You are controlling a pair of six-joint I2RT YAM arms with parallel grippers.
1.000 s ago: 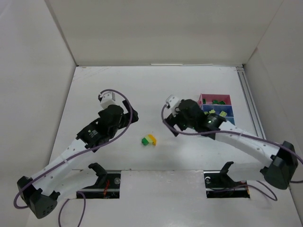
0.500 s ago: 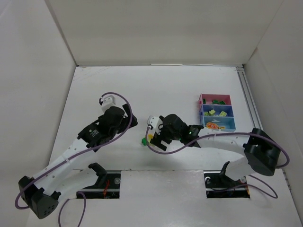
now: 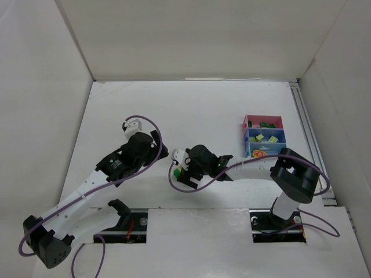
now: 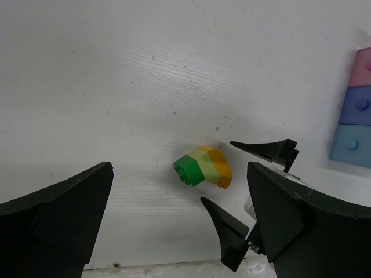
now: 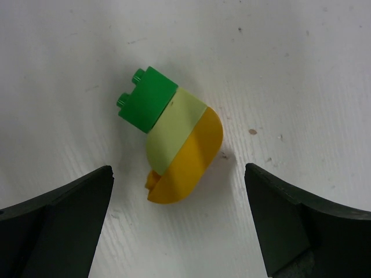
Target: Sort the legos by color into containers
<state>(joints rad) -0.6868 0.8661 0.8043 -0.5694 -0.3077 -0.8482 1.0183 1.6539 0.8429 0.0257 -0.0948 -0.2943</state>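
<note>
One lego clump lies on the table: a dark green, a pale yellow-green and an orange brick joined in a row (image 5: 174, 139). It also shows in the left wrist view (image 4: 203, 168) and, partly hidden, in the top view (image 3: 177, 171). My right gripper (image 5: 179, 223) is open and empty, just above the clump with a finger on each side (image 3: 184, 168). My left gripper (image 4: 179, 231) is open and empty, up and left of the clump (image 3: 159, 149). The containers stand at the right: pink (image 3: 277, 119), dark blue (image 3: 280, 134) and light blue (image 3: 283, 152), each with bricks inside.
White walls close in the table on the left, back and right. A rail (image 3: 307, 127) runs along the right side past the containers. The right arm's purple cable (image 3: 174, 182) loops beside the clump.
My right arm has swung left from the containers across the table to the clump. My left arm has barely moved. The clump lies in the same place.
</note>
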